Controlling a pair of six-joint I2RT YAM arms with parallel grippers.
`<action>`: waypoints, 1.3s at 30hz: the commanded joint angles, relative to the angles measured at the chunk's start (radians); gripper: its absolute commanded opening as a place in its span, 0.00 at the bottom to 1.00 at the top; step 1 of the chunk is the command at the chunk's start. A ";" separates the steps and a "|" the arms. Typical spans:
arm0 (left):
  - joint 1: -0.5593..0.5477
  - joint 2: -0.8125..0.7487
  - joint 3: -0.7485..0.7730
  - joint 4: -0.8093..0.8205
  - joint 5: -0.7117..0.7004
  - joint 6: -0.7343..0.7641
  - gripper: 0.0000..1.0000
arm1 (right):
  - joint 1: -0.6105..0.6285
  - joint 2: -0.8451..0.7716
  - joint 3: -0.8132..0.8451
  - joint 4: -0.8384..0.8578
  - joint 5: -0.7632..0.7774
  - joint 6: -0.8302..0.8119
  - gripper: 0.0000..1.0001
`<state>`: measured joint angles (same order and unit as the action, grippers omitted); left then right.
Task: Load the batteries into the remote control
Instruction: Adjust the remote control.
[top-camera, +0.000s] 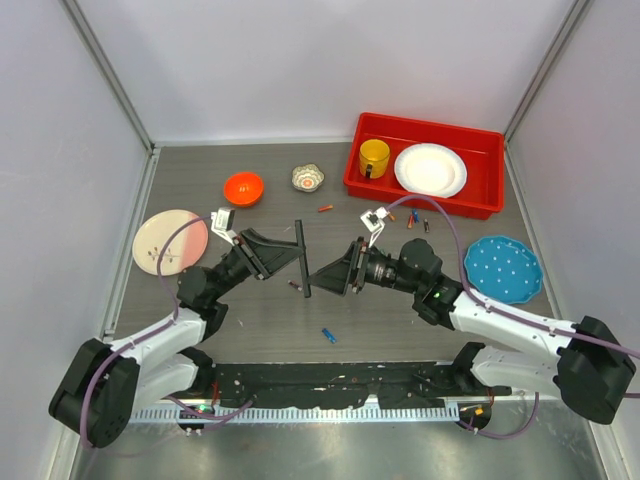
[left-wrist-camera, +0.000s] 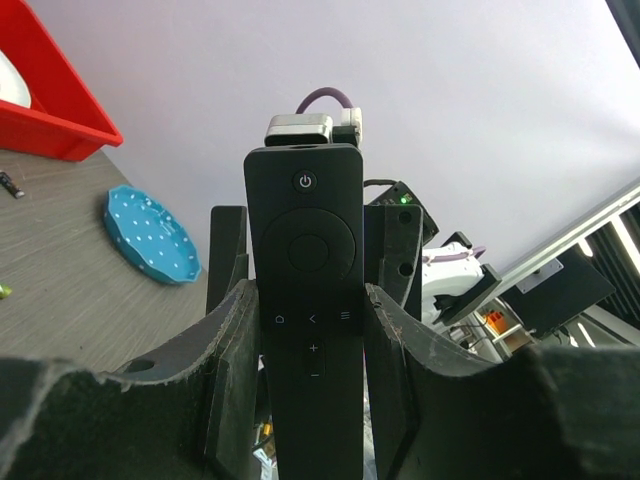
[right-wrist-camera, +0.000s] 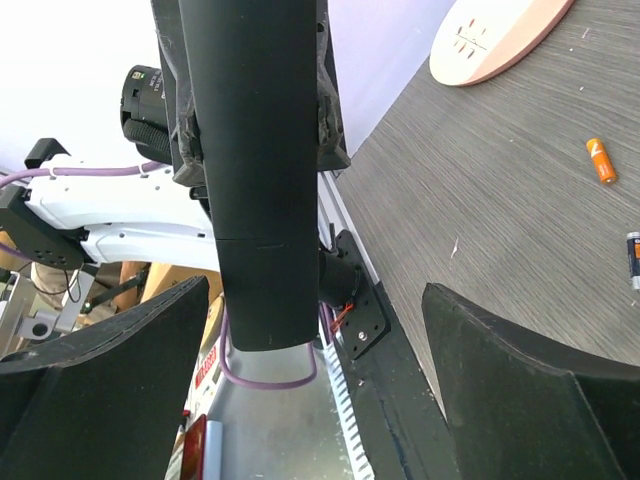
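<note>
My left gripper (top-camera: 297, 256) is shut on the black remote control (top-camera: 301, 258) and holds it on edge above the table's middle. In the left wrist view the remote (left-wrist-camera: 305, 250) shows its button face between my fingers (left-wrist-camera: 235, 340). My right gripper (top-camera: 318, 274) is open and faces the remote from the right without touching it. In the right wrist view the remote's smooth back (right-wrist-camera: 262, 170) hangs between my wide-open fingers (right-wrist-camera: 100, 360). Batteries lie on the table: an orange-red one (top-camera: 325, 208), a blue one (top-camera: 328, 335), a dark one (top-camera: 295, 285) and several more (top-camera: 412, 218).
A red bin (top-camera: 480, 200) with a yellow cup (top-camera: 374, 157) and white plate (top-camera: 431, 169) stands back right. A blue plate (top-camera: 502, 268) lies right, a pink plate (top-camera: 170, 241) left. An orange bowl (top-camera: 243, 187) and a small patterned bowl (top-camera: 308, 178) sit behind.
</note>
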<state>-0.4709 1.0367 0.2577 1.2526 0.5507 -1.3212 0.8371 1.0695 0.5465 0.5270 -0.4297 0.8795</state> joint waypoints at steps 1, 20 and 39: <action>0.005 -0.026 0.031 -0.005 -0.008 0.037 0.00 | 0.022 0.021 0.046 0.076 -0.014 0.003 0.93; 0.005 -0.069 0.014 -0.047 -0.048 0.036 0.00 | 0.065 0.112 0.075 0.103 0.005 -0.027 0.68; 0.003 -0.064 0.029 -0.118 -0.034 0.051 0.81 | 0.066 0.029 0.047 0.059 -0.058 -0.083 0.23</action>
<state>-0.4709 0.9890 0.2577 1.1755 0.5030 -1.3003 0.8997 1.1725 0.5903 0.6140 -0.4778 0.8616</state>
